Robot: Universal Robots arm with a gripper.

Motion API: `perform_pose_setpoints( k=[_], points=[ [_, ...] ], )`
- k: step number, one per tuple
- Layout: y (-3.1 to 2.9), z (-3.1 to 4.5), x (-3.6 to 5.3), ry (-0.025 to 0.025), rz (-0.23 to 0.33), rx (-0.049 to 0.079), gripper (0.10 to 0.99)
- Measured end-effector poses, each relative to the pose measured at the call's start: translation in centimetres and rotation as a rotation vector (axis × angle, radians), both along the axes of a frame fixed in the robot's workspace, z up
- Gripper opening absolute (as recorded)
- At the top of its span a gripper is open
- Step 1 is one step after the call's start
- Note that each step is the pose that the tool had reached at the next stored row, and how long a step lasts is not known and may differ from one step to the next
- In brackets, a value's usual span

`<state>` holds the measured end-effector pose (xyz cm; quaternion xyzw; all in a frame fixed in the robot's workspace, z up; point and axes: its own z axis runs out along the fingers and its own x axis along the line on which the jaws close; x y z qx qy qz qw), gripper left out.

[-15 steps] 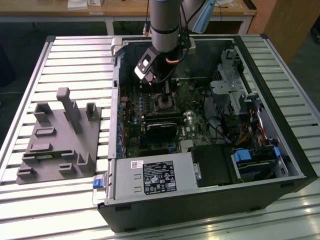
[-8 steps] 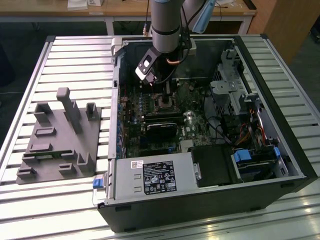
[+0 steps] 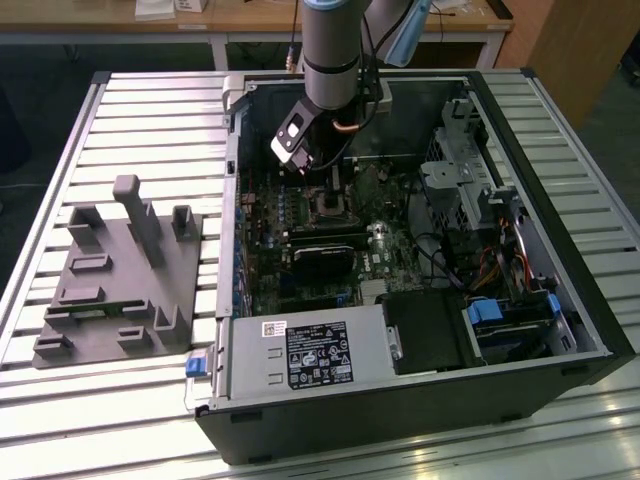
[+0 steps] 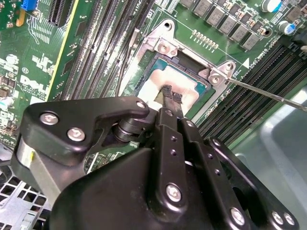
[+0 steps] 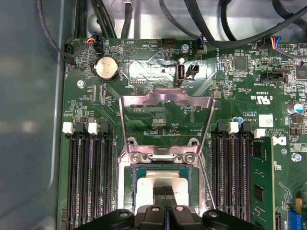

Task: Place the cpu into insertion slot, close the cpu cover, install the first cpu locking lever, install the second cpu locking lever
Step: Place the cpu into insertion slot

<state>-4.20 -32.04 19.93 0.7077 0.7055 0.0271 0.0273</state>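
Note:
The cpu [image 5: 152, 184], a silvery-beige square chip, lies flat in the insertion slot [image 5: 130, 188] on the green board inside the open computer case. My gripper [image 5: 165, 191] is shut, its narrow black fingertips [image 4: 169, 91] together and down on the middle of the chip's top [image 4: 184, 79]. The cpu cover [image 5: 165, 97], a thin silver frame with a square window, stands swung open away from the socket on its hinge. One thin wire locking lever [image 4: 268, 94] sticks out free beside the socket. In the exterior view the gripper [image 3: 335, 182] hangs right over the socket [image 3: 330, 207].
Long black memory slots [image 5: 91, 182] flank the socket on both sides. A coin battery [image 5: 106, 67] and cables sit beyond the cover. The case holds a power supply [image 3: 300, 355] and a drive cage [image 3: 470, 180]. A grey fixture block [image 3: 120, 280] lies at the exterior view's left.

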Motion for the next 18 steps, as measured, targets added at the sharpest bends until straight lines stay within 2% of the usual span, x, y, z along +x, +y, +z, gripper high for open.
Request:
perform_pose_setpoints(
  k=[12,18],
  points=[
    [0.03,0.04,0.03,-0.0013,0.000,0.002,0.106],
    [0.01,1.11,0.02,-0.0010,0.000,0.001,0.106]
  ],
)
